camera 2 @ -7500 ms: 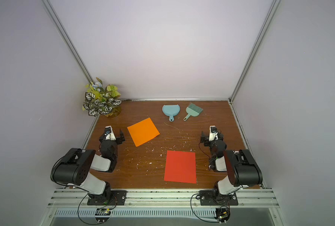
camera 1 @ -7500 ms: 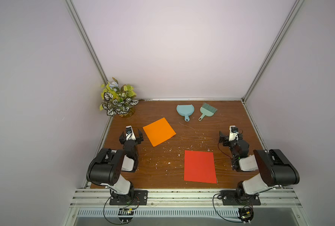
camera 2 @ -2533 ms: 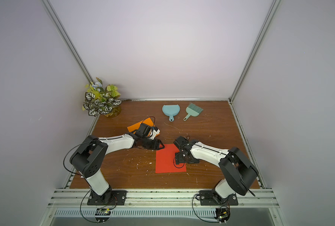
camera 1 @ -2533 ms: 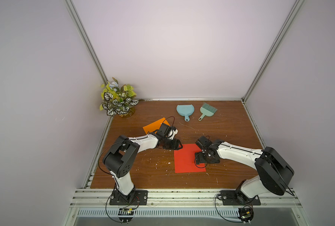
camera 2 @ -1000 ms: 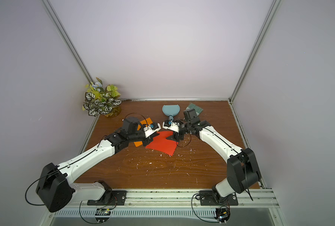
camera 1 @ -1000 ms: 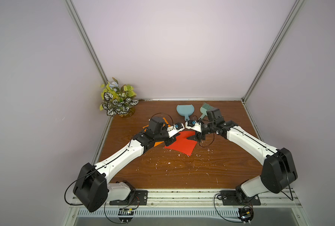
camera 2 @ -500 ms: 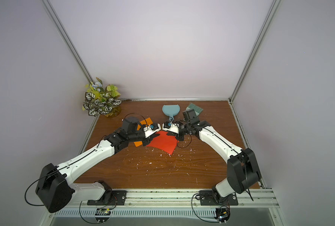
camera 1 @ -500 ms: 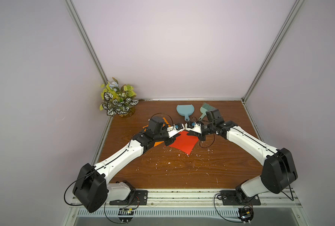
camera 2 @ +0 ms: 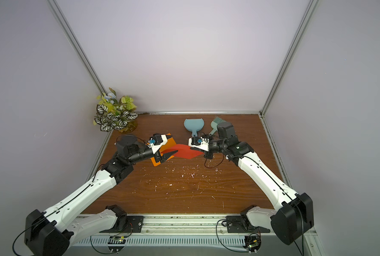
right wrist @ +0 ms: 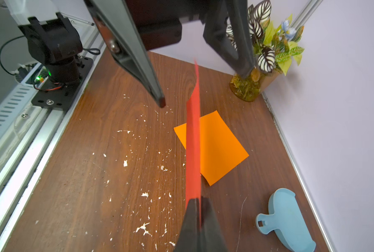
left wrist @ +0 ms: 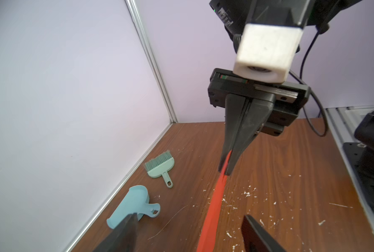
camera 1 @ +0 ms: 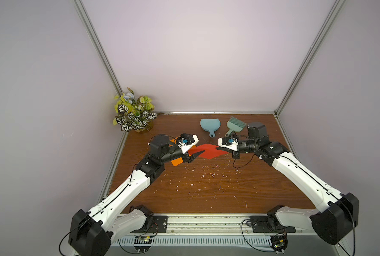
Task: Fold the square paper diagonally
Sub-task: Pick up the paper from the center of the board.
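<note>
My right gripper (right wrist: 198,203) is pinched tight on one corner of the red paper (right wrist: 193,141), which runs out from its tips, lifted off the table. The paper's far corner sits between the wide-spread fingers of my left gripper (right wrist: 203,89), touching neither. An orange sheet (right wrist: 218,144) lies flat below the left gripper.

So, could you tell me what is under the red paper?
Wooden table and, at one end, part of the orange paper; the red paper hides the spot directly beneath.
</note>
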{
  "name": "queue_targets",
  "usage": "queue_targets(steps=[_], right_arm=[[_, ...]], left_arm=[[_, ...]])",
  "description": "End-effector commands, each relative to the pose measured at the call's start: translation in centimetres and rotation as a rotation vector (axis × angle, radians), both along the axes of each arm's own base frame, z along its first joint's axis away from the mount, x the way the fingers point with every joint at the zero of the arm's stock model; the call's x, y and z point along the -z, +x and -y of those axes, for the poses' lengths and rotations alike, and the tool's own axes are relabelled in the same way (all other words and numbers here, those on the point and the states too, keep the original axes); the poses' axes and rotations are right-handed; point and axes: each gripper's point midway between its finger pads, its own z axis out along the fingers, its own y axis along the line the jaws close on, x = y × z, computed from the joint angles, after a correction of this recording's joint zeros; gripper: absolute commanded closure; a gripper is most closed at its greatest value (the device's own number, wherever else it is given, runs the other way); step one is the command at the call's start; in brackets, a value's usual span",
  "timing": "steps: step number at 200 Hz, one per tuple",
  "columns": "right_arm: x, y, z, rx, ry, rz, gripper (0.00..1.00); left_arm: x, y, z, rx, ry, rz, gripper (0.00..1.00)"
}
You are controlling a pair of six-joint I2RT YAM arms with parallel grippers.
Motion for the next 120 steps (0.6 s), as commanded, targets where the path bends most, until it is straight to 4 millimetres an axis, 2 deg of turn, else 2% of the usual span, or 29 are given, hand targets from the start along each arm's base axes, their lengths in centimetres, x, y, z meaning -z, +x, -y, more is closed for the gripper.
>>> queue_targets(steps=[1, 22, 54, 85, 104, 120], right_arm=[[-1.7, -0.8, -0.3, -0.032, 0.061, -0.005, 1.00], [-2.0, -0.7, -0.3, -0.030, 0.060, -0.003, 1.00], [-2.2, -0.5, -0.3, -0.024, 0.053, -0.001, 1.00], [-2.6, -0.5, -0.3, -0.022, 0.066, 0.015, 1.00], [-2.7, -0.1, -0.2, -0.004, 0.061, 0.030, 1.00], [-3.0, 0.7, 0.3, 0.055, 0.060, 0.088, 1.00]], left_arm=[[-1.8, -1.0, 0.7, 0.089, -0.083, 0.012, 0.25], [-1.6, -1.3, 1.3, 0.137, -0.086, -0.010, 0.35], [-1.2, -1.0, 1.7, 0.154, -0.076, -0.037, 0.64], [-0.8, -0.3, 1.8, 0.130, -0.071, -0.047, 0.80], [-1.2, 0.1, 1.6, 0.104, -0.081, -0.047, 0.98], [-1.7, 0.7, 1.3, 0.058, -0.082, -0.046, 1.00]])
